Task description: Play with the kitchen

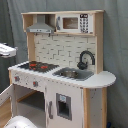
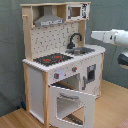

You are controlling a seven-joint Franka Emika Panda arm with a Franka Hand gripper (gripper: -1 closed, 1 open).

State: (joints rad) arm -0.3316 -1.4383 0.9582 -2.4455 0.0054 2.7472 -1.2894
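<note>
The kitchen point(image 1: 60, 75) point(image 2: 60, 60) is a tall toy of light wood and white panels, standing in the middle of both exterior views. It has a black-red hob point(image 1: 39, 65) point(image 2: 52, 59), a sink with a black faucet point(image 1: 85, 59) point(image 2: 75, 40), a grey hood point(image 1: 41, 26) and a microwave point(image 1: 72, 23) on top. Its windowed oven door point(image 2: 70, 104) hangs open and swings out sideways toward the front. My gripper point(image 2: 97, 35) hovers at the second exterior view's right, beside the sink end at about faucet height, touching nothing. At the first exterior view's left edge only a white part of it point(image 1: 6, 49) shows.
A grey curtain point(image 1: 116, 45) hangs behind the kitchen. The floor is light wood point(image 2: 112, 107). A dark joint of my arm point(image 2: 122, 60) sits at the second exterior view's right edge. A white rounded shape point(image 1: 20, 122) lies at the first exterior view's bottom left.
</note>
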